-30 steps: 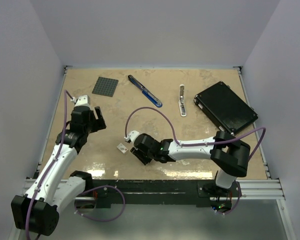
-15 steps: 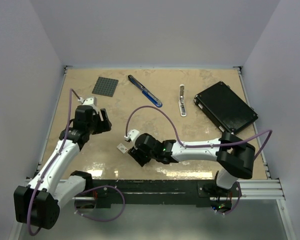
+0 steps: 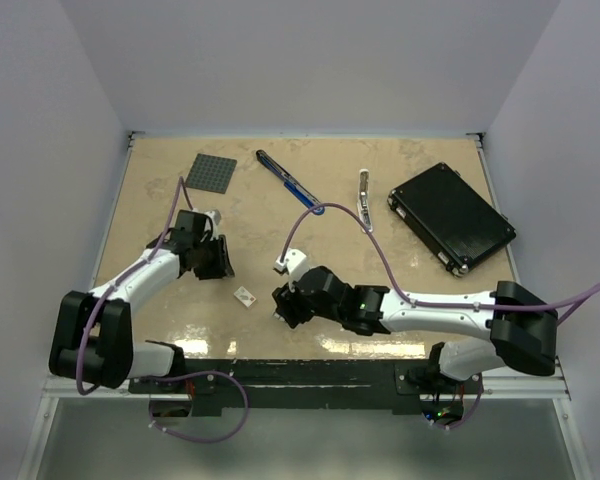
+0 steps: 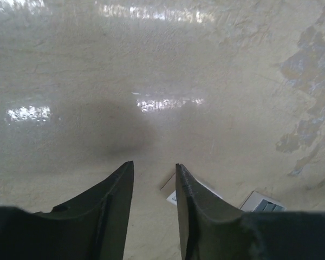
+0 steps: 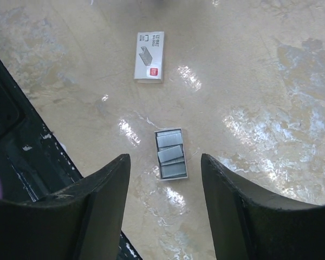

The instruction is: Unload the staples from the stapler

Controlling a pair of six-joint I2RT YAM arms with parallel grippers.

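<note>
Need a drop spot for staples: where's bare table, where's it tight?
Bare: centre, between stapler, silver tool and right arm, though its cable arcs over; also between black box and that arm. Crowded: near edge, around left end effector, right end effector and small white box.

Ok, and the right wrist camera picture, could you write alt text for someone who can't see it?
A small white tray of grey metal staple strips lies on a glossy beige table, seen between the two dark fingers of the open, empty pincer. Farther off lies a small white cardboard box with a red label.
</note>
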